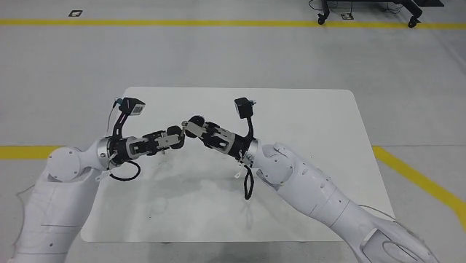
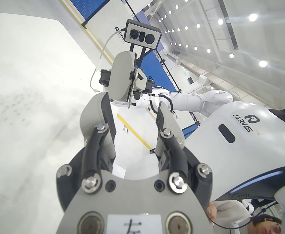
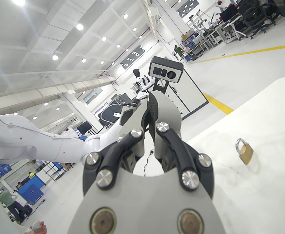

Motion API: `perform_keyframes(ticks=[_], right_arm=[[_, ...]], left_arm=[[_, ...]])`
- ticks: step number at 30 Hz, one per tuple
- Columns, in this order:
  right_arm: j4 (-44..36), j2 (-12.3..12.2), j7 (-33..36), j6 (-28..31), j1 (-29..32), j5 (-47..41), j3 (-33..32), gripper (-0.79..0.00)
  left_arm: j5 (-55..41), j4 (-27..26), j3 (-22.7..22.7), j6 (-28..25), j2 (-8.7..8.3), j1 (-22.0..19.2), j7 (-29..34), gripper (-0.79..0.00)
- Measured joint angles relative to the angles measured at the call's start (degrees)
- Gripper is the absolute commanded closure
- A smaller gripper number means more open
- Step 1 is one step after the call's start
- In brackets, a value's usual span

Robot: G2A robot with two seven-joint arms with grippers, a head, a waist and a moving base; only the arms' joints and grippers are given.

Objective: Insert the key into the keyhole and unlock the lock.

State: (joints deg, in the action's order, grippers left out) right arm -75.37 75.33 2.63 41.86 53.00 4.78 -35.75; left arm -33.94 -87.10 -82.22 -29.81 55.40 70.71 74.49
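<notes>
As right hand (image 3: 151, 102) grips key (image 2: 130, 101), padlock (image 3: 245, 152) lies apart.

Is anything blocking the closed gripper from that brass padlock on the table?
Nothing visible does. The padlock rests on the table, apart from the right gripper, shut on what looks like the key; only bare tabletop between them.

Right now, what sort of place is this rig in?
Likely a robotics lab in an industrial hall: yellow floor line, equipment-laden workbenches, and a standing humanoid robot in the background.
</notes>
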Motion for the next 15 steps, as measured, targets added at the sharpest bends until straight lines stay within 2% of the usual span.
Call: perform_keyframes(ticks=[7, 15], right_arm=[[0.00, 0.00, 0.00, 0.00, 0.00, 0.00, 0.00, 0.000], [0.00, 0.00, 0.00, 0.00, 0.00, 0.00, 0.00, 0.000]], left_arm=[[1.81, -3.06, -1.19, -3.48, -0.54, 2.30, -3.49, -0.197], [5.00, -4.34, -1.89, -5.16, -1.07, 3.85, -5.17, -0.249]])
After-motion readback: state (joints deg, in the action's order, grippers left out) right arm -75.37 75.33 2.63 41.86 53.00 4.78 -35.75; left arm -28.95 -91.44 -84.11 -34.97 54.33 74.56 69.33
